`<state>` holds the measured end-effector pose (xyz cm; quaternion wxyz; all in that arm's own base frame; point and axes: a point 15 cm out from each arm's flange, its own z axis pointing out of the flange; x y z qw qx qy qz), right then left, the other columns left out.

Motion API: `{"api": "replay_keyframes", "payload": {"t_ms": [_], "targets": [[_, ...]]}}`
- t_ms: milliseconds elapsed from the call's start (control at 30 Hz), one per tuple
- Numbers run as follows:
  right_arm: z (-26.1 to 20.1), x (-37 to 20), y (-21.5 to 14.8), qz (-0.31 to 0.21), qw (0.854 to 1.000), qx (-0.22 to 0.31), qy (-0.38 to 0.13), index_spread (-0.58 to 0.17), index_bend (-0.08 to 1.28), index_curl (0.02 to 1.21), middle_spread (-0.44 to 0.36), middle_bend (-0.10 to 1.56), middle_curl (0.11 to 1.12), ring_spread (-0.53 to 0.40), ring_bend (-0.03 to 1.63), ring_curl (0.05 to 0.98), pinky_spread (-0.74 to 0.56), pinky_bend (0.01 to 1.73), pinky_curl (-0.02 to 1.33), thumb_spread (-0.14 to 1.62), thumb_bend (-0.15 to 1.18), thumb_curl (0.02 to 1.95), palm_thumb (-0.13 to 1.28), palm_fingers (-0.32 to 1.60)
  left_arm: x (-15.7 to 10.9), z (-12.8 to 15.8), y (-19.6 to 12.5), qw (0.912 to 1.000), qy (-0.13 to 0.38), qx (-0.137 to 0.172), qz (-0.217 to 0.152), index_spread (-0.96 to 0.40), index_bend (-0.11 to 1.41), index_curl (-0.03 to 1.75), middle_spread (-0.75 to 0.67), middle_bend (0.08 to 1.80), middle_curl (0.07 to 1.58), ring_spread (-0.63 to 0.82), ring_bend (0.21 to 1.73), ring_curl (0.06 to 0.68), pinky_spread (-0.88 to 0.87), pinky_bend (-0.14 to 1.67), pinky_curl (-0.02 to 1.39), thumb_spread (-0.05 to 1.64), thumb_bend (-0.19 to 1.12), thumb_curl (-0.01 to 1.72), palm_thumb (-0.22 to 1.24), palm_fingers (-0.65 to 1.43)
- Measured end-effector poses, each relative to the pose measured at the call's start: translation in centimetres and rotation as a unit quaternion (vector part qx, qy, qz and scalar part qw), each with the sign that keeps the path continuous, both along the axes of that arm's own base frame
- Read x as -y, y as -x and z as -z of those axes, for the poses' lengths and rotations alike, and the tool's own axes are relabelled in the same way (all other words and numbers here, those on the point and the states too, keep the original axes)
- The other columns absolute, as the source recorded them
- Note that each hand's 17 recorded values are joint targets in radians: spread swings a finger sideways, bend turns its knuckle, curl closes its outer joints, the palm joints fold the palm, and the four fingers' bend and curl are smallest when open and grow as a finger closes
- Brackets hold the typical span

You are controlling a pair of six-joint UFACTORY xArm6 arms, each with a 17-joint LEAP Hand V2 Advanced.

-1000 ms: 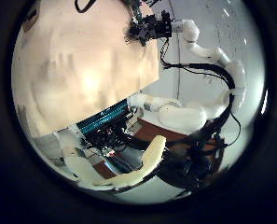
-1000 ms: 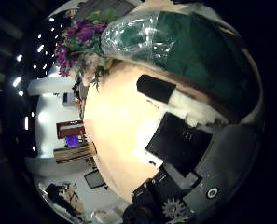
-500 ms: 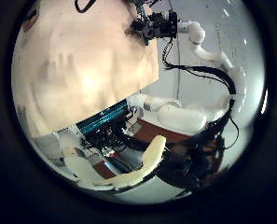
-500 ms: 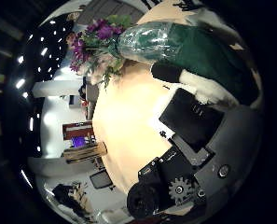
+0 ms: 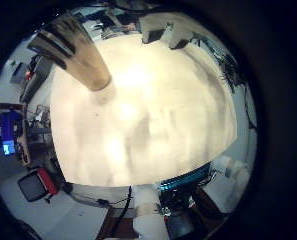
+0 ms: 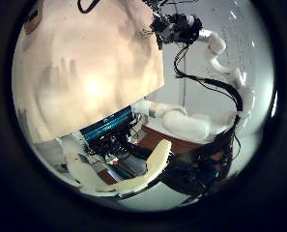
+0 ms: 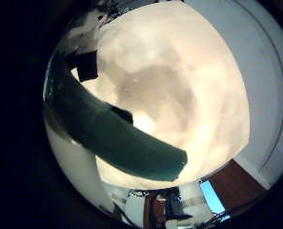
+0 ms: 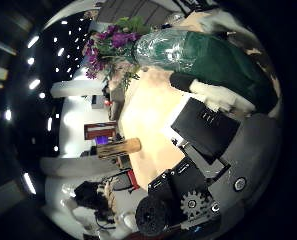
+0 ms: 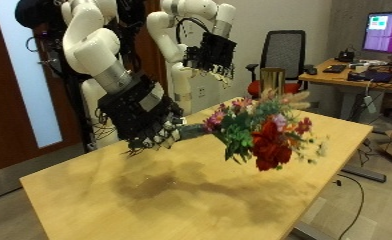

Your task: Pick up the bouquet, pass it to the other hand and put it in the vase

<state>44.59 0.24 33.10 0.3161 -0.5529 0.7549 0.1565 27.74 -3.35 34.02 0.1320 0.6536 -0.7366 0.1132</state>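
In the outside view my right hand point(image 9: 143, 112) is shut on the green wrapped stem of the bouquet point(image 9: 260, 130) and holds it level above the wooden table point(image 9: 130, 195). The red, purple and pink flowers point toward the tan vase point(image 9: 272, 80), which stands upright at the table's far side. My left hand point(image 9: 212, 53) hangs open and empty above the table, near the vase. The right thumb side palm view shows the flowers point(image 8: 113, 45), the green wrap point(image 8: 203, 55) and the vase point(image 8: 119, 148). The left little finger side palm view shows the vase point(image 5: 83, 62).
An office chair point(image 9: 287, 50) and a desk with a monitor point(image 9: 385, 32) stand behind the table. A dark door point(image 9: 10, 90) is beyond the arms. The left thumb side palm view shows the right hand point(image 6: 178, 27) beyond the table's edge.
My right hand has moved with the bouquet; the vase has shifted within the right thumb side palm view. In the left thumb side palm view the right hand has shifted further along.
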Motion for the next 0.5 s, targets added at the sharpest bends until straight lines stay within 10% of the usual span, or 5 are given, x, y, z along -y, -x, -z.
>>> {"api": "replay_keyframes", "payload": {"t_ms": [500], "targets": [[-9.6,-6.5,5.0,-0.147,0.963,0.117,-0.192,-0.278,1.02,1.01,-0.131,1.38,0.73,-0.182,1.46,0.608,-0.23,1.24,0.82,0.32,-0.02,0.90,1.19,1.14,-0.7,-5.3,-3.6,0.9939,0.089,0.043,-0.049,0.29,0.18,0.32,0.42,0.25,0.33,0.54,0.51,0.209,0.49,0.18,0.28,0.87,-0.03,0.31,0.17,0.17]]}}
